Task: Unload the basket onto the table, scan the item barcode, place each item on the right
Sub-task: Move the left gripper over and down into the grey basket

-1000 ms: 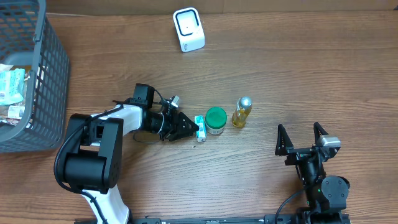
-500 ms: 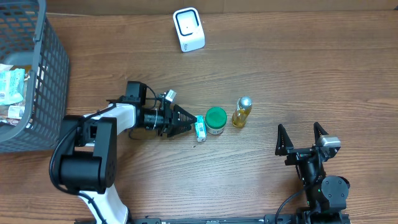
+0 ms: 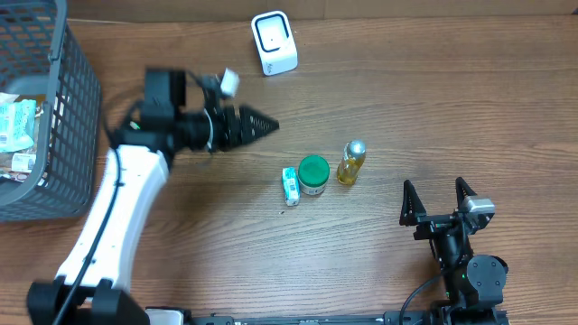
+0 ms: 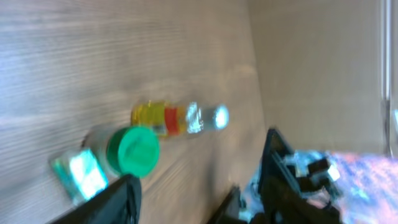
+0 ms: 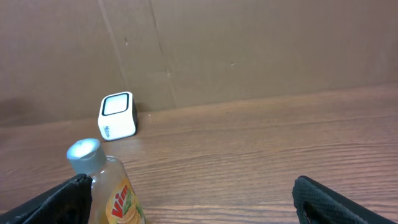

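- Five o'clock on the table [image 3: 452,99]: right hand [image 3: 438,206] spread wide, empty, parked aside.
- Mid-table: packet [image 3: 290,185], green-lidded jar [image 3: 313,174], bottle [image 3: 350,162] in a row, ungripped.
- Their eleven o'clock: left hand [image 3: 269,125] parted, empty.
- Twelve o'clock: scanner [image 3: 274,42], window up, ready for a barcode.

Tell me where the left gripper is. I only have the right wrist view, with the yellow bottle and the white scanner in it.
Observer: The left gripper hangs over bare table between the scanner and the row of items, jaws apart, holding nothing.
Operator: What else is in that row besides the bottle?
Observer: A green-lidded jar stands beside the yellow bottle, and a small teal packet lies close on the jar's other side.
Operator: Anything further out?
Observer: A grey basket sits on the left arm's side of the table, with packets inside.
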{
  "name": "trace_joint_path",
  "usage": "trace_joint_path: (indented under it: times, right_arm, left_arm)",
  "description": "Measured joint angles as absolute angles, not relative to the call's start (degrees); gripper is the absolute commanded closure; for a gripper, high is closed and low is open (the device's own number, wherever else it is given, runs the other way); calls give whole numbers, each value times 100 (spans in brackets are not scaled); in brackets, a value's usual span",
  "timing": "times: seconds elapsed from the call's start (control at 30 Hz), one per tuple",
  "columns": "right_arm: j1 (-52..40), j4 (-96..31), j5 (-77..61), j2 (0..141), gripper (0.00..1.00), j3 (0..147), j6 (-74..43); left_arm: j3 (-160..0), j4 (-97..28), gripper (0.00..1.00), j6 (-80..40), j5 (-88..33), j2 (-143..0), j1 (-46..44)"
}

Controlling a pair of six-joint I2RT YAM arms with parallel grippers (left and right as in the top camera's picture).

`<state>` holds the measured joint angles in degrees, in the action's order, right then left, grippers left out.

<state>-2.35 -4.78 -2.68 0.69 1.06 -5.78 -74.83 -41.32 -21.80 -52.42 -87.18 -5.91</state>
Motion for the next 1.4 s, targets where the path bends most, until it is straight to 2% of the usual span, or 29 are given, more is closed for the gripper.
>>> trace_joint_path:
  times: [0.07, 0.2, 0.4, 0.53, 0.7, 0.9, 1.07, 1.4]
  right_arm:
    - [-235, -478, -268, 69, 0, 106, -580]
    - [-235, -480, -268, 62, 0, 106, -576]
    - [-235, -473, -268, 62, 0, 106, -580]
    - [-235, -478, -268, 62, 0, 106, -578]
    - [-235, -475, -268, 62, 0, 106, -580]
    - [-235, -478, -268, 62, 0, 106, -578]
    - [-235, -478, -270, 62, 0, 106, -576]
    - [-235, -478, -268, 62, 0, 106, -578]
  left_arm:
    - [-8455, -4947, 24, -2102, -4687, -8720, -591]
    - [-10398, -6215, 25, -1933, -3514, -8737, -591]
    - [-12704, -7109, 11, -1544, -1772, -8737, -591]
    - [-13413, -7024, 0, -1389, -296, -8737, -596]
    - [-13566, -6154, 1, -1031, 1444, -8755, -596]
    - [-13581, -5140, 0, 93, 3041, -8932, -585]
    - [-13579, -5100, 0, 668, 3544, -9129, -340]
    - [-13378, -5118, 0, 928, 3264, -9358, 777]
